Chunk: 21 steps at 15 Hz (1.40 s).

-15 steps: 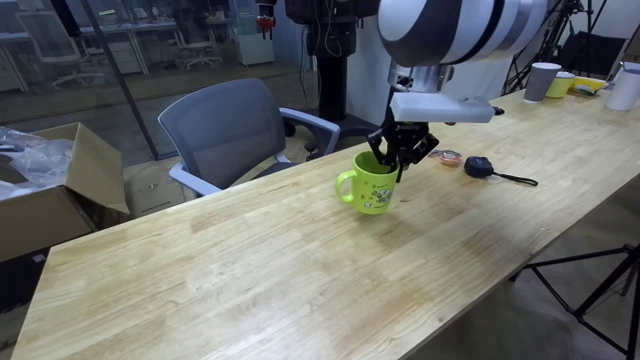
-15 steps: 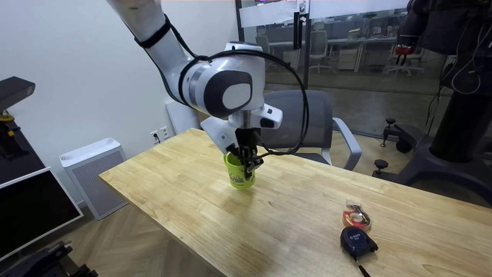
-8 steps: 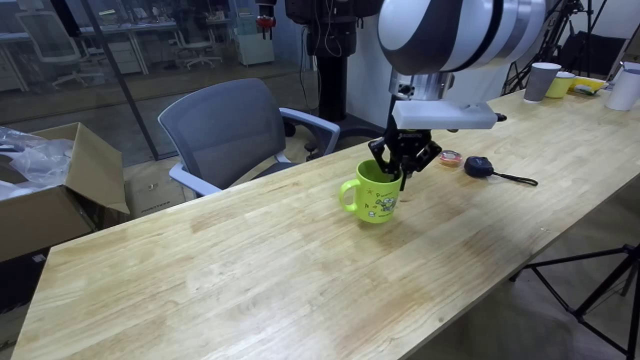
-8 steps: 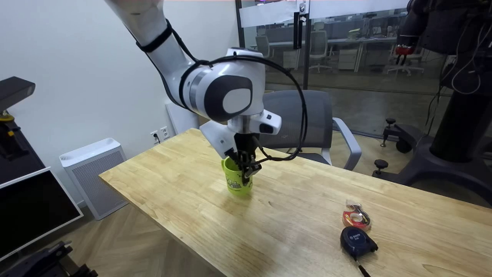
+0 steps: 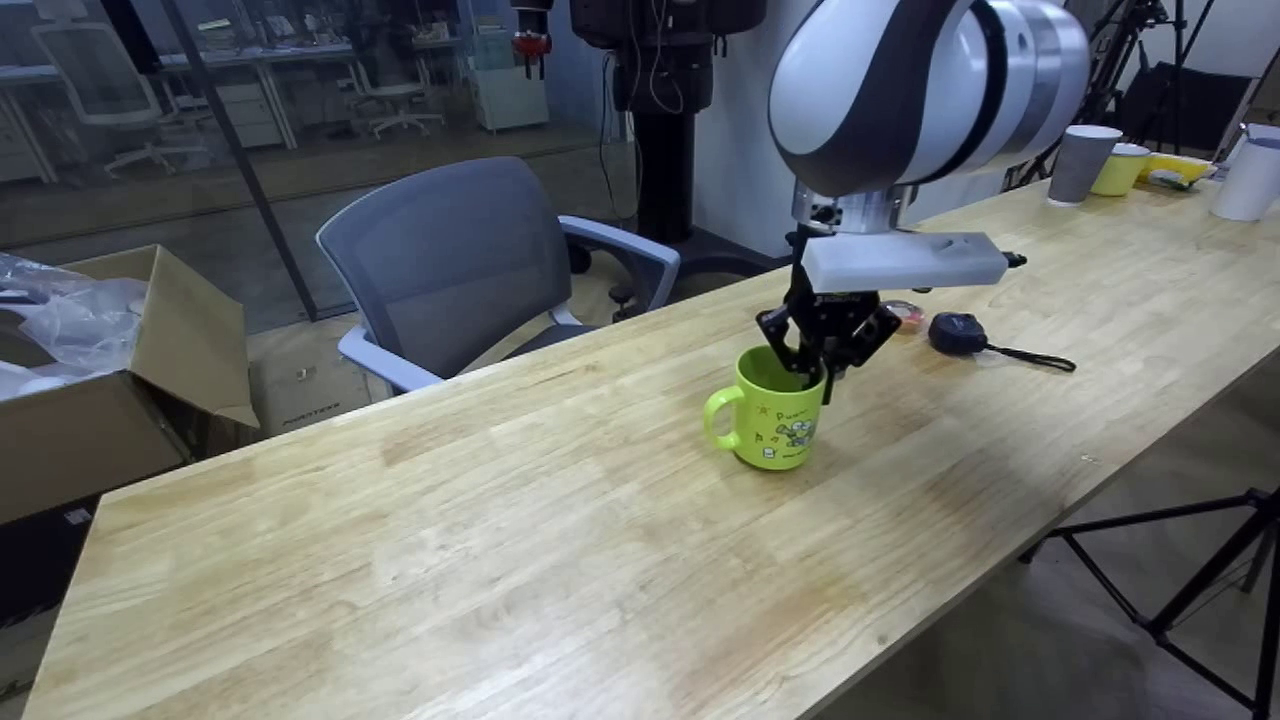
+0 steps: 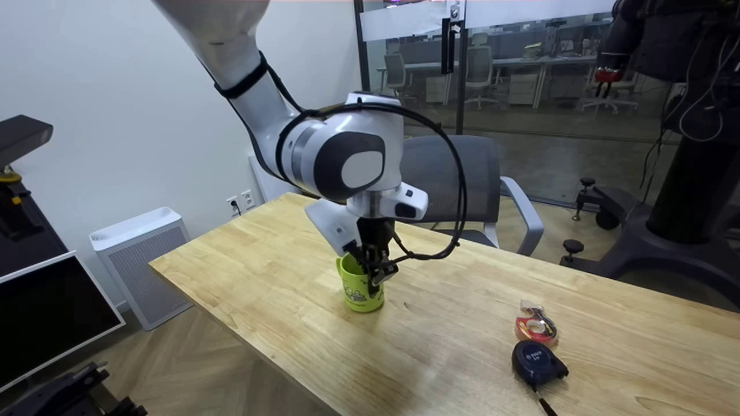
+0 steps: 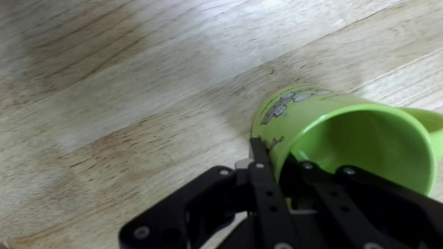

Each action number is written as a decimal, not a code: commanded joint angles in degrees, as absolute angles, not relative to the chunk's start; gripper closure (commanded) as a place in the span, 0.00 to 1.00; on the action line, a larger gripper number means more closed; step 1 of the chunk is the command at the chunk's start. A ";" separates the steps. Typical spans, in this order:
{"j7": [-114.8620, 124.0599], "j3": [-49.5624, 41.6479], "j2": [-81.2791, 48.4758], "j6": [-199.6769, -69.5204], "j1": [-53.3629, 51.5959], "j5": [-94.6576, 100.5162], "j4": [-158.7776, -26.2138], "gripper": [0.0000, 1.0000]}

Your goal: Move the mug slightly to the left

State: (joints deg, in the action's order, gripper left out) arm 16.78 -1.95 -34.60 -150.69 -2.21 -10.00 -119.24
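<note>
The mug (image 5: 768,430) is bright lime-green with a printed picture and a side handle. It is upright over the wooden table, with its handle on the side away from my gripper; it also shows in an exterior view (image 6: 354,292). My gripper (image 5: 820,382) is shut on the mug's wall. In the wrist view, the gripper (image 7: 271,157) has one finger outside the mug (image 7: 308,110) and the other inside its rim. The inside fingertip is partly hidden by the mug wall. I cannot tell whether the mug's base touches the table.
A dark blue tape measure (image 5: 957,334) with a strap and a roll of tape (image 5: 907,316) lie on the table. A grey cup (image 5: 1083,165), a yellow-green cup (image 5: 1120,170) and a white cup (image 5: 1250,180) stand at the far end. A chair (image 5: 450,270) stands at the table's edge.
The mug and gripper have moved together, down and slightly right in one exterior picture and down in another, away from the chair-side edge. The gripper stays shut on the mug.
</note>
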 commanded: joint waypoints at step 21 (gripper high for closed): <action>19.69 -6.85 -31.82 -146.79 -4.99 -5.75 -117.30 0.00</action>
State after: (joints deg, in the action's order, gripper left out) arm 17.24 -6.04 -35.02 -148.65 -3.30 -7.66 -117.84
